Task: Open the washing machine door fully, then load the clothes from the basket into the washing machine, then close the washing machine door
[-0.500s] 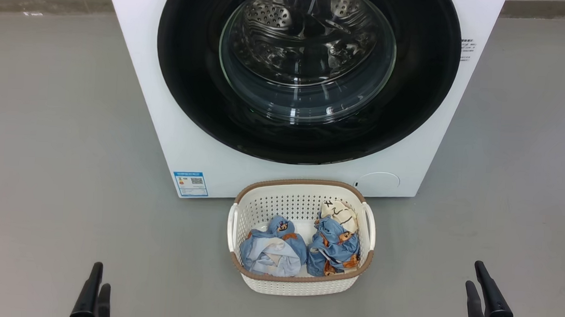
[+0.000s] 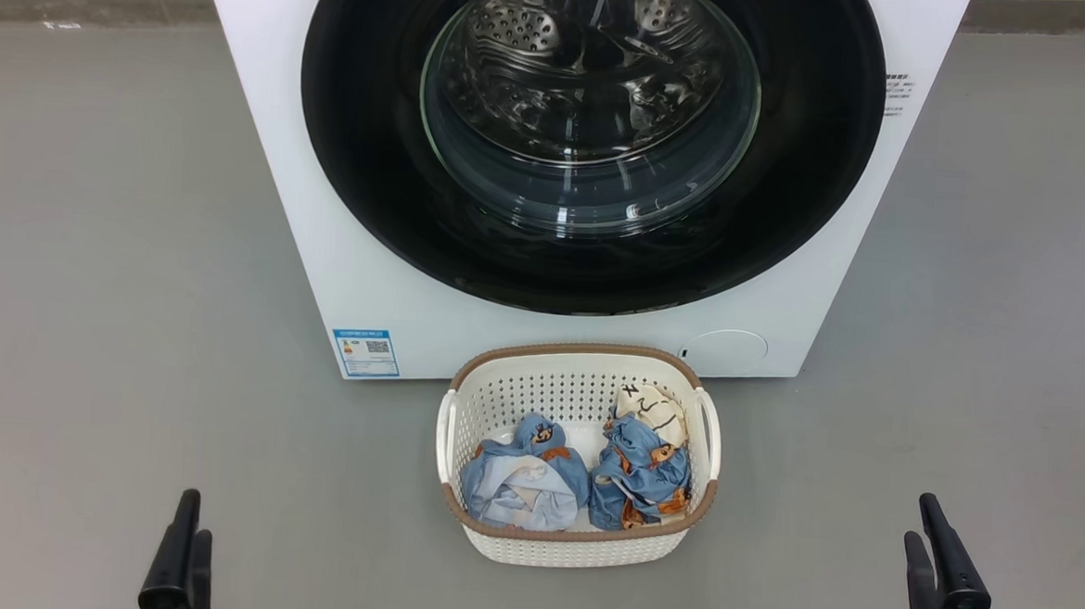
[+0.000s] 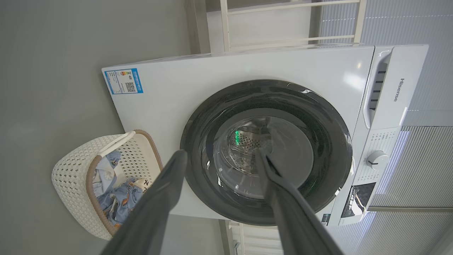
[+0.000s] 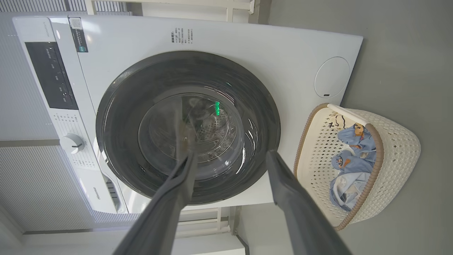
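Observation:
The white washing machine faces me, and the washing machine door, black-framed with a glass bowl, lies flat against it, shut. On the floor before it stands the cream basket with a brown rim. The clothes lie inside as two light-blue bundles, one on the left and one with a cream patch on the right. My left gripper is low at the left and my right gripper low at the right. Both are open, empty and well short of the basket. The wrist views show the left gripper and the right gripper pointing at the door.
Grey floor spreads wide on both sides of the machine and basket. The control panel with a knob sits along the machine's top. A white railing stands behind the machine. A round service flap sits at the lower right front.
Both grippers have risen slightly from the bottom edge of the head view, the right one also a little to the right. Door, basket and clothes are unchanged.

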